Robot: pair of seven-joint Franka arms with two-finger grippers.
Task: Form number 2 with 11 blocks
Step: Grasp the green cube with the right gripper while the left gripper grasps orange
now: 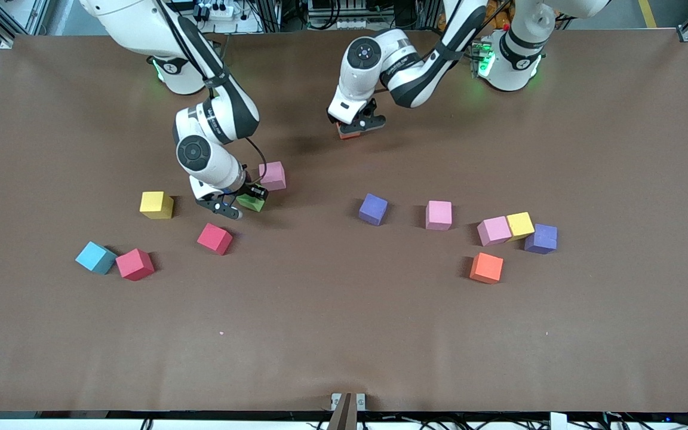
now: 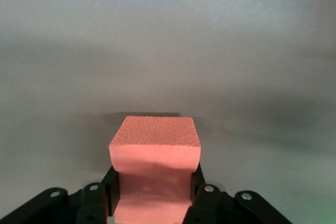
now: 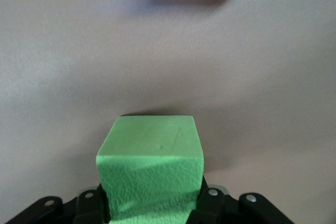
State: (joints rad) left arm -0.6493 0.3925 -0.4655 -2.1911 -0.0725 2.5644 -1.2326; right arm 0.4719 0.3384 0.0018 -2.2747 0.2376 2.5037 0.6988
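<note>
Orange foam is pinching inward between the left gripper (image 1: 358, 127) fingers: you are clamping an orange block (image 2: 155, 153) with the jaws shut tight on its sides, low over the table (image 1: 344, 334) at the middle of the robots' edge. Your right gripper (image 1: 237, 203) is closing its fingers against a green block (image 3: 151, 166), its jaws meeting the foam near a pink block (image 1: 273, 175) that is sitting just beside it, a little farther from the front camera.

You are working the gathering step, judging by the layout: no digit is taking shape yet. Loose blocks are lying scattered in two groups. Toward the right arm's end, a yellow block (image 1: 156, 204), a red block (image 1: 214, 238), a second red block (image 1: 135, 264) and a light-blue cube (image 1: 95, 257) touching it are waiting. Toward the left arm's end, a purple block (image 1: 373, 209), a second pink block (image 1: 439, 215), and a cluster of pink, yellow and purple are sitting above a second orange block (image 1: 486, 267).

Next, you are likely needing clean lifts, then placements on open cloth, each cube seated square against its neighbour so the 2's strokes are reading straight.
</note>
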